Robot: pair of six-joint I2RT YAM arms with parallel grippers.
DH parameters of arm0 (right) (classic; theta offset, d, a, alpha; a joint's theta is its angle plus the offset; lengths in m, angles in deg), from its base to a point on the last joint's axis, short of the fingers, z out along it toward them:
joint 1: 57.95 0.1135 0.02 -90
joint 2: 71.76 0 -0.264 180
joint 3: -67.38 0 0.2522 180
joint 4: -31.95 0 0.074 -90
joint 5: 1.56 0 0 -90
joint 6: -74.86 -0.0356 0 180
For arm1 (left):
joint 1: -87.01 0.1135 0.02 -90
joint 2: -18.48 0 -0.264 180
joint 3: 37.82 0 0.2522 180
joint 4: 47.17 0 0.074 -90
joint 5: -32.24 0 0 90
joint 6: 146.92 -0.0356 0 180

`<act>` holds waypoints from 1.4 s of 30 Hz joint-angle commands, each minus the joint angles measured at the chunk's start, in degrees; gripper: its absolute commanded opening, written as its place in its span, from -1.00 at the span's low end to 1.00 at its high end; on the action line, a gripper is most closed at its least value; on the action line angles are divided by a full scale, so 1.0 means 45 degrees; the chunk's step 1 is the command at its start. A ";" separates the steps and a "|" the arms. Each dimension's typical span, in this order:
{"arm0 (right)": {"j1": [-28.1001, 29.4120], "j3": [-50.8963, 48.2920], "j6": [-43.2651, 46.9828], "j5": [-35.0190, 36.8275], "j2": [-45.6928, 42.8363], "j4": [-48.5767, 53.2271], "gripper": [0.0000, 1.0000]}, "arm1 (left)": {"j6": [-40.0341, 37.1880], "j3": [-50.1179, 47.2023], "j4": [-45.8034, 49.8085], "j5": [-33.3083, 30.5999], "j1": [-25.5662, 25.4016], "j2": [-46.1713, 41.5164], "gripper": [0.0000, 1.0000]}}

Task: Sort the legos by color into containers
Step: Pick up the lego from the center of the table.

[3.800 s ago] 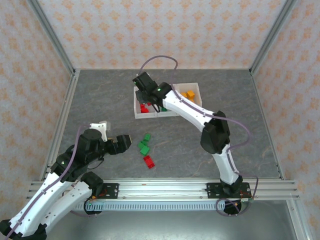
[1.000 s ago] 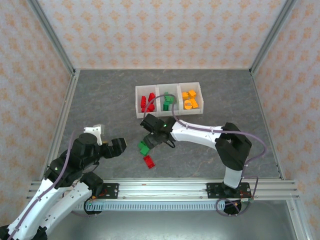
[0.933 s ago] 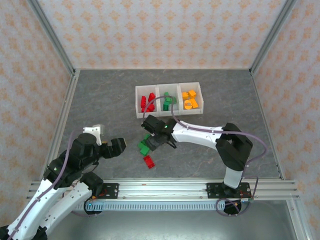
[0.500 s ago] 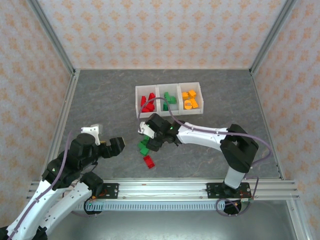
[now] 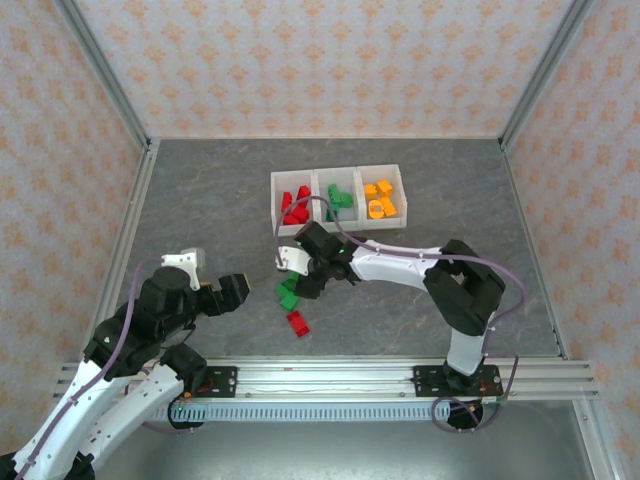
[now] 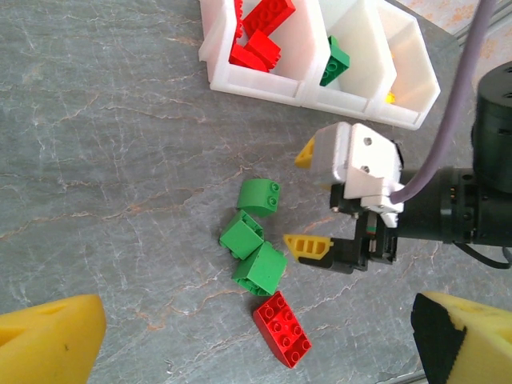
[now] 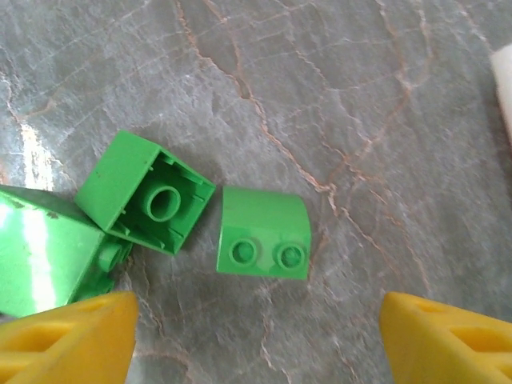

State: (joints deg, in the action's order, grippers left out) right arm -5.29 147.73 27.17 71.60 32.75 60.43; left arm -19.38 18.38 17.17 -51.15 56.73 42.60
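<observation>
Hovering wide-jawed and empty, the right gripper (image 7: 256,336) faces a curved green brick (image 7: 264,234) beside a square green brick (image 7: 144,192), perhaps touching it; the left gripper (image 5: 213,276) gapes wide.

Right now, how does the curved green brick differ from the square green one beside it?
The curved green brick has a rounded face; the square green brick is boxy. The curved one shows two studs; the square one shows its hollow underside. Both are green and loose on the table.
</observation>
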 commanded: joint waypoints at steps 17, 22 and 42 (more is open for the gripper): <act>-0.0404 0.1347 0.0350 -0.0748 0.1886 -0.0489 0.18 | 0.0135 -0.0456 0.0058 -0.0278 -0.0010 -0.0316 0.98; -0.0395 0.1617 0.0150 -0.0629 0.2175 -0.0498 0.08 | 0.0125 -0.0571 0.0085 -0.0317 -0.0009 -0.0455 0.98; -0.0395 0.2029 -0.0703 0.0108 0.1829 -0.0196 -0.84 | 0.0253 -0.0780 -0.0106 -0.0368 -0.0012 -0.0633 0.98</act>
State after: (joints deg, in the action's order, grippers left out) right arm -6.91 157.52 25.50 70.00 44.20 58.31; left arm -19.18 15.56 17.13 -51.24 56.73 40.39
